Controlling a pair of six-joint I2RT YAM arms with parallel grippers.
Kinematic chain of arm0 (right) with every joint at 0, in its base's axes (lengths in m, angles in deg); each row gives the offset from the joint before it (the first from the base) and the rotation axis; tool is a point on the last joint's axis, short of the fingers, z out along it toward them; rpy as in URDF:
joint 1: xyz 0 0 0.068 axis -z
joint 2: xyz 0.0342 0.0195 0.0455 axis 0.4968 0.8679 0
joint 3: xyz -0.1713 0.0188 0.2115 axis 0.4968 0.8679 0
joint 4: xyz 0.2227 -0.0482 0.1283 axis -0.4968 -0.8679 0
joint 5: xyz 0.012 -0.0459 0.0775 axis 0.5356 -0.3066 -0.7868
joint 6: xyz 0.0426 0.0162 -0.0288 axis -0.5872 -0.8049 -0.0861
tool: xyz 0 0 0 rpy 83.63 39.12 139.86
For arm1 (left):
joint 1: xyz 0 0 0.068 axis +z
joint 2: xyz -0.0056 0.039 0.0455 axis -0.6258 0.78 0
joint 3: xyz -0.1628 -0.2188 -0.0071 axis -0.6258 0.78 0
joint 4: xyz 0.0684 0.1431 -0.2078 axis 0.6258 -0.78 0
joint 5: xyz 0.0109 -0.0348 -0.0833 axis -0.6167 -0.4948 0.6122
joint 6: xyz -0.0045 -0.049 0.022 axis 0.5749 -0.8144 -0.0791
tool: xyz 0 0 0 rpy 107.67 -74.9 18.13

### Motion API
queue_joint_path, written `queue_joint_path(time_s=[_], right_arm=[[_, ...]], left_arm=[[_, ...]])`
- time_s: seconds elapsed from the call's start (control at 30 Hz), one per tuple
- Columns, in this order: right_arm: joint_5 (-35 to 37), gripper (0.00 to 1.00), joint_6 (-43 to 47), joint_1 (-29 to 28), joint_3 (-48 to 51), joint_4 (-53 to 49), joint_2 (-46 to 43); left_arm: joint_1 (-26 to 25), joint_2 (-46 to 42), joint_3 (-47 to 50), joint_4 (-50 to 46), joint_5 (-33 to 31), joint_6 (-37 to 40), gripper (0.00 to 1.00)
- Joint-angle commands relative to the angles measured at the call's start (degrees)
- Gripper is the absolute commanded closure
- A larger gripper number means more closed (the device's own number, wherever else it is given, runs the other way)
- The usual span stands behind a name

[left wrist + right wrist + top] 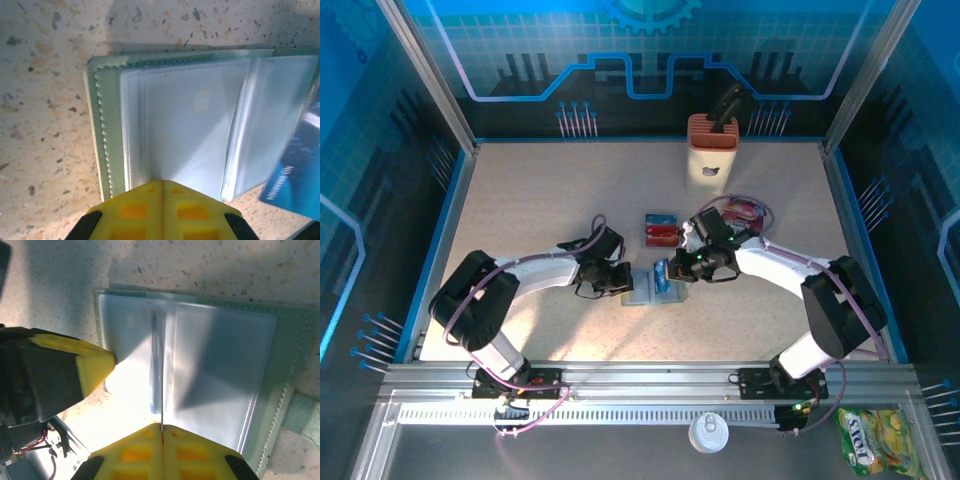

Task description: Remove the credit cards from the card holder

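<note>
Card holder lies open between closed left gripper and right gripper pinching blue card, red card beyond.

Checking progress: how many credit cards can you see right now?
3: a red card and a blue-and-red card lying beyond the card holder, and a blue card in the right gripper. More may be hidden inside.

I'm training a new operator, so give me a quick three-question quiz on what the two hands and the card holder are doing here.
1. True or false: the left hand is shut at the edge of the card holder.
2. The right hand grips: A a blue card, B a snack packet, C an orange block?
3. Fill in: the holder lies ___, sleeves showing.
Key: 1 true; 2 A; 3 open.
</note>
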Motion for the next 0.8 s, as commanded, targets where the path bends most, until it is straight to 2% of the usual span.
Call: queue_joint_path(time_s=[0.0,0.27,0.4,0.57,0.77], right_arm=[[3.13,0.97,4.40,0.80,-2.91,-6.13,-2.96],[6.73,0.98,13.95,1.11,-8.92,-13.30,-3.54],[11.67,0.99,21.74,1.02,-12.68,-16.68,-1.38],[18.70,1.00,36.32,-0.03,-18.60,-21.71,1.72],[23.83,1.00,56.06,-1.08,-25.04,-27.09,6.28]], left_arm=[[0.39,-2.82,0.42,-2.30,-0.69,-0.12,0.96],[0.35,-5.74,0.41,-2.16,-1.00,0.40,0.93],[0.42,-6.83,0.87,-1.29,-1.90,0.60,0.92],[0.39,-8.67,1.94,-0.89,-3.36,0.47,0.90],[0.52,-9.89,2.38,-0.92,-4.36,0.69,0.90]])
